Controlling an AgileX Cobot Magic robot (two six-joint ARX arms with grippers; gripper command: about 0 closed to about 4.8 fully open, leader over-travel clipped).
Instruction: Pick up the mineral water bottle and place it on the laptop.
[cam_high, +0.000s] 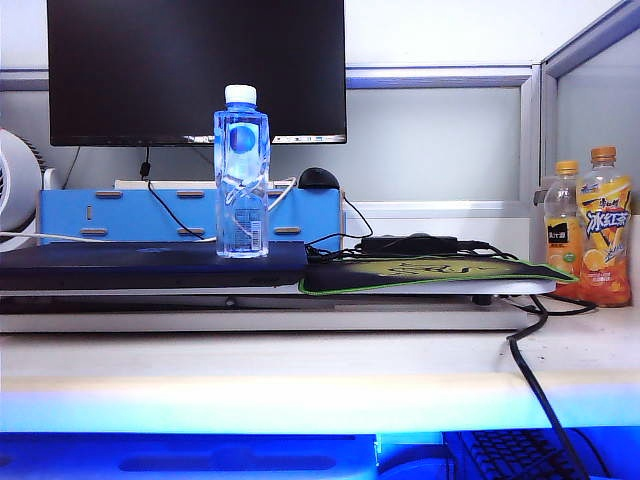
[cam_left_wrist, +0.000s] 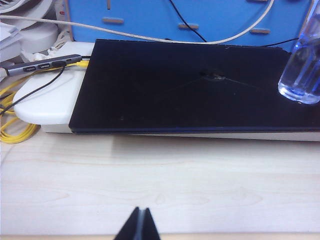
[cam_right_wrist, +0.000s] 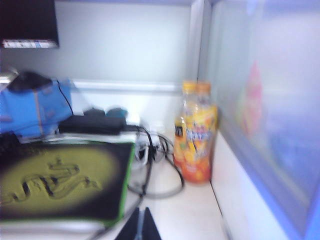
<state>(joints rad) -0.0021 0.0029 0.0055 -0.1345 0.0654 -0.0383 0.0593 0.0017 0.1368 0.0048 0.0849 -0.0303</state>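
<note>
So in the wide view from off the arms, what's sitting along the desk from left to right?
White fan → mineral water bottle standing on the laptop → black mouse → green-edged mouse mat → two orange-drink bottles. No arms or jaws show in this view.

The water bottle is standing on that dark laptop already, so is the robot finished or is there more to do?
It looks finished. The mineral water bottle stands upright on the laptop, near its right end, with nothing holding it. The left gripper is shut over bare desk in front of the laptop, and the right gripper is shut near the mouse mat, holding nothing. Nothing visible remains to be done.
</note>
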